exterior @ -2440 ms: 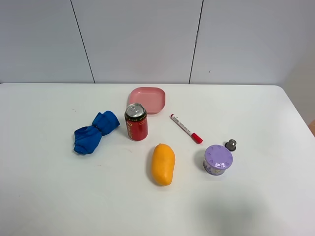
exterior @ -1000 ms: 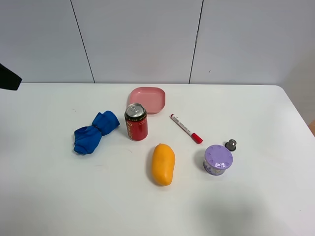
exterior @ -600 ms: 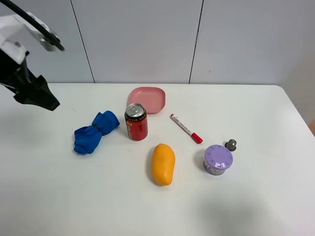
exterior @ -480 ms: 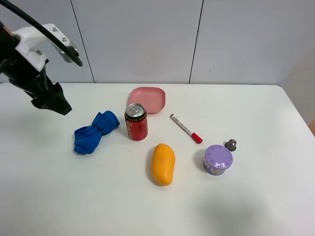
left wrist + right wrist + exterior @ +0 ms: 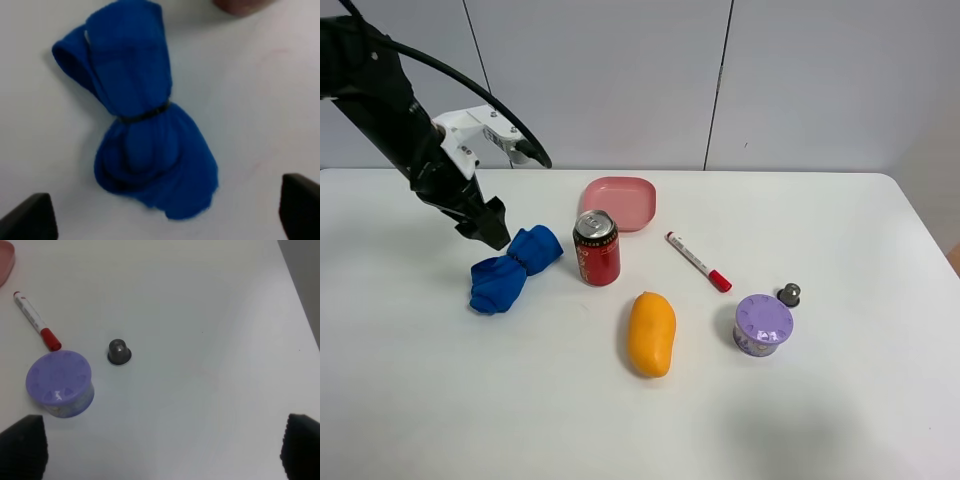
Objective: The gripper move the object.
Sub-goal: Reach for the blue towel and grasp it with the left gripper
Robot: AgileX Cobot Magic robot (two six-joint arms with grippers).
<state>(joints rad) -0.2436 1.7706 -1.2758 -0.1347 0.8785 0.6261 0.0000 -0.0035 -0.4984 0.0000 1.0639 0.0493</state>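
A blue cloth (image 5: 512, 268) tied in the middle with a dark band lies on the white table (image 5: 430, 400), left of a red can (image 5: 597, 248). My left gripper (image 5: 486, 233) hangs just above the cloth's upper left end. In the left wrist view the cloth (image 5: 142, 130) fills the middle, and the left gripper (image 5: 164, 214) is open with its two dark fingertips (image 5: 27, 217) wide apart on either side of it, holding nothing. My right gripper (image 5: 160, 445) is open and empty, high above the table's right part; it is out of the exterior view.
A pink plate (image 5: 618, 202) sits behind the can. A red-capped marker (image 5: 698, 260), an orange mango (image 5: 651, 333), a purple round container (image 5: 763, 324) and a small grey cap (image 5: 789, 294) lie to the right. The right wrist view shows the marker (image 5: 36, 320), container (image 5: 60, 384) and cap (image 5: 119, 351).
My left arm has come in from the left edge and moved right and down to the blue cloth. The objects on the table have not moved.
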